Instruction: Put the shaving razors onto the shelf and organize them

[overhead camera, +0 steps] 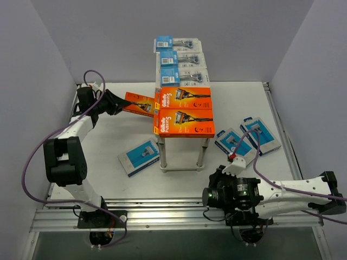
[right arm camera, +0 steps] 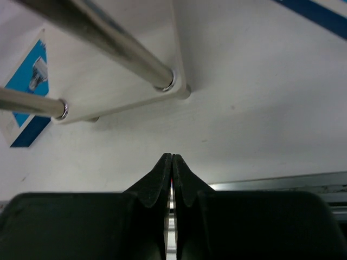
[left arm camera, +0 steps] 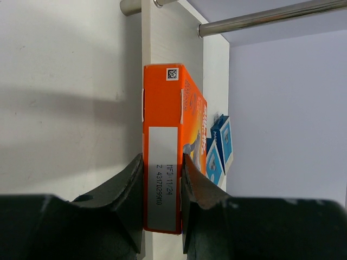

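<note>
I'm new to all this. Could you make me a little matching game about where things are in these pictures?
1. left end effector
2. right end effector
3. blue-and-white box
4. front orange box

a. on the shelf top
b. shut, holding nothing
c. flat on the table
d. clamped on an orange pack

Pairs: 1-d, 2-b, 3-c, 4-a.
</note>
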You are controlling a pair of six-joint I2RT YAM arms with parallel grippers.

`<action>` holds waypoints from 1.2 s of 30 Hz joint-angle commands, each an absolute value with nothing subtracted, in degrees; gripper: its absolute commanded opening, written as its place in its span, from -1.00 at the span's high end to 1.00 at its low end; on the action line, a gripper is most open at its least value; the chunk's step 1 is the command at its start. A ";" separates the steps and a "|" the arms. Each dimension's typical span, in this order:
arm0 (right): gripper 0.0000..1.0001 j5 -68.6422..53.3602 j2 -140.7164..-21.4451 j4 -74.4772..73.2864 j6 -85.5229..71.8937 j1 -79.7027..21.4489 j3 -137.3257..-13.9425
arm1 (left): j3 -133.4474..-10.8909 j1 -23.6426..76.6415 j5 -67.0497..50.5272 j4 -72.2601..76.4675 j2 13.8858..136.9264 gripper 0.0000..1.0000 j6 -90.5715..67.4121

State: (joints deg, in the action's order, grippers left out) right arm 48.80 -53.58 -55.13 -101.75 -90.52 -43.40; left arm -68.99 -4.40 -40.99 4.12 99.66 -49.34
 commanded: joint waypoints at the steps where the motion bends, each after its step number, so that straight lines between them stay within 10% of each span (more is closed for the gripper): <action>1: 1.00 50.63 -51.95 -54.77 -88.62 -82.64 -45.53 | -73.39 -3.08 -42.54 7.99 101.07 0.95 -49.22; 17: 1.00 25.77 -54.84 -25.06 -45.39 -33.78 -48.16 | -81.47 1.41 -42.98 9.67 110.21 0.95 -51.76; 26: 0.93 -17.00 -68.45 0.30 -35.68 -1.53 -55.10 | -86.48 3.43 -42.81 12.65 115.40 0.95 -55.80; 36: 0.68 -31.10 -93.48 17.21 -39.81 -0.35 -68.11 | -93.07 5.71 -41.31 16.08 123.22 0.95 -63.01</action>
State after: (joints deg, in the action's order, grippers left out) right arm -22.92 -89.14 8.45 -38.94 -0.14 -64.55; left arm -88.62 4.97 -41.01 10.90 122.13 -59.59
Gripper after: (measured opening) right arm 0.156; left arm 0.332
